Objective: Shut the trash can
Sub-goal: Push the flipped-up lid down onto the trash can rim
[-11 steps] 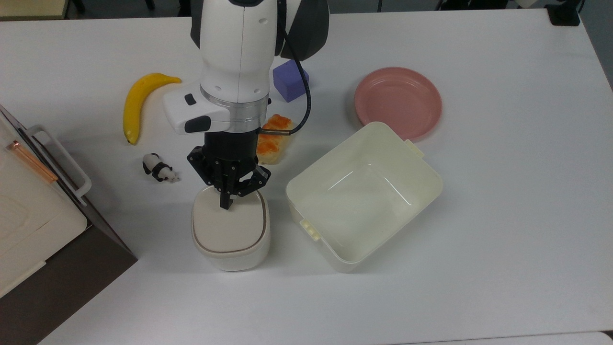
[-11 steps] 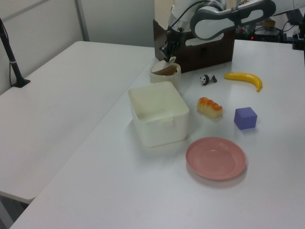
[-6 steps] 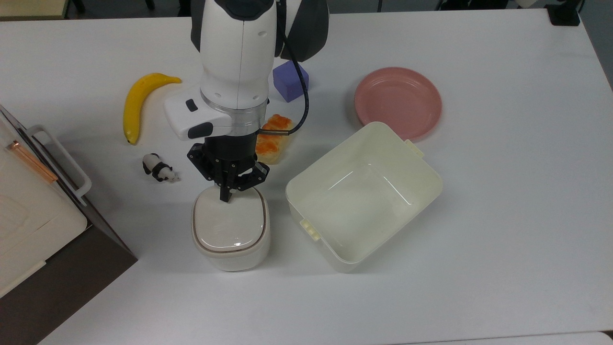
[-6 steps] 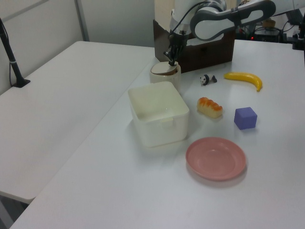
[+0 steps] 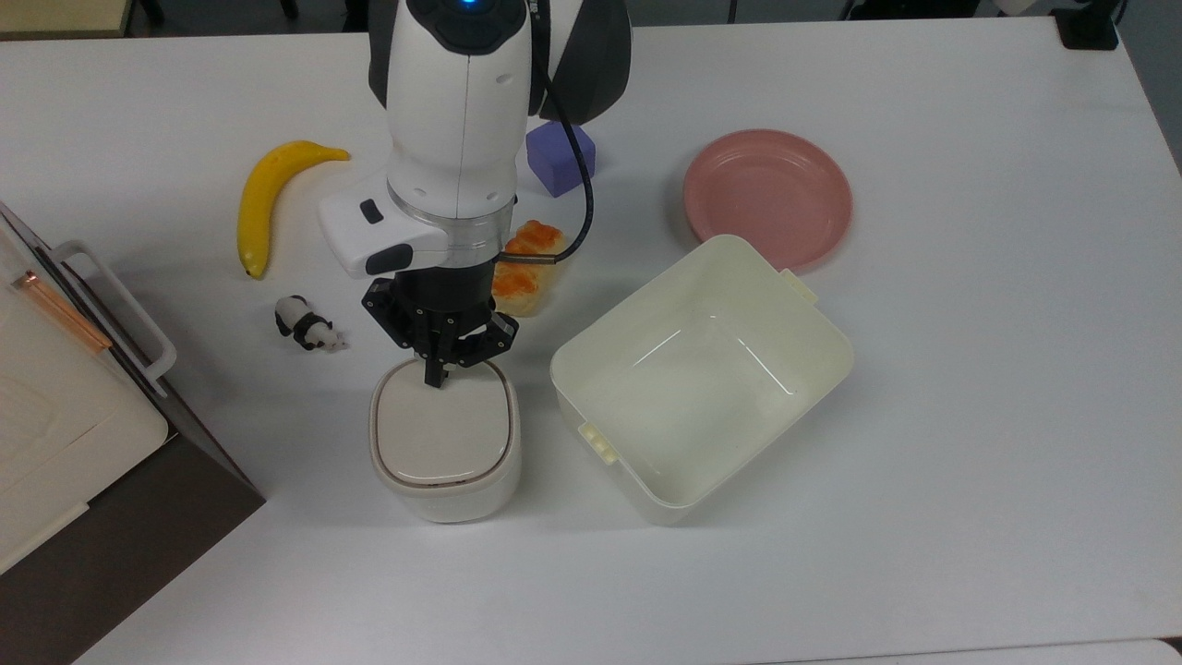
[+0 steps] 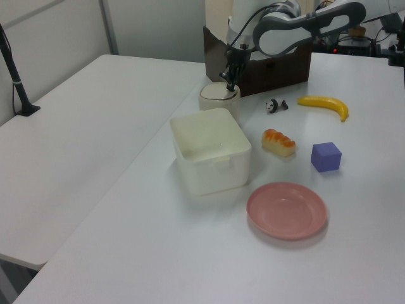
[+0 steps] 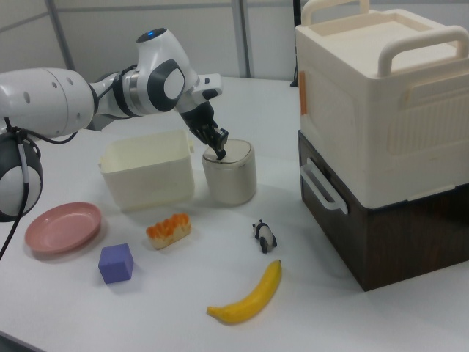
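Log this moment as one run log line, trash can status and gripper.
task: close trash can | small cream-white rounded-square trash can: lid flat, looks shut | gripper: fingers together, tip at lid's rear edge | holding: nothing

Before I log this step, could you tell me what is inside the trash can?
The trash can has its lid lying flat, so its inside is covered. The gripper rests at the lid's rear edge.

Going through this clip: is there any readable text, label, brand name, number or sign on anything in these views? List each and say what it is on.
None can be read.
The trash can, the tub, the pink plate, the banana and the purple block bear no markings.
The robot arm has dark buttons and a blue light, but no lettering.
The cream case carries an orange tab, blank as far as it shows.
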`<state>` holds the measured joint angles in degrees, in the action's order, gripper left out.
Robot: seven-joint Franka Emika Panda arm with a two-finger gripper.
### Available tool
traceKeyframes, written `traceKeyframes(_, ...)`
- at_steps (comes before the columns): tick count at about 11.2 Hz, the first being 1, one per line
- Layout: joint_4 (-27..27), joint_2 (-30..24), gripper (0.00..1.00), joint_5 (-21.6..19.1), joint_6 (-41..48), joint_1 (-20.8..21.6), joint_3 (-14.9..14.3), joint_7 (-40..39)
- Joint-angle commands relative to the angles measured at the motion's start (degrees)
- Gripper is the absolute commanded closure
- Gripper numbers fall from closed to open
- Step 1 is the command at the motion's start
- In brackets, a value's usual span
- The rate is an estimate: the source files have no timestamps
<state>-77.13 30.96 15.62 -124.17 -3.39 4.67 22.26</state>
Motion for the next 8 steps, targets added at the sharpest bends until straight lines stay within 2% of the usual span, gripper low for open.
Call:
traceKeyframes(1,-3.11,-1.26,1.0,0.29,1.38,-0.03,0.25,-1.69)
traceKeyframes(8,-2.77,-1.86,1.0,0.12,1.21,-0.12,0.25,-1.25)
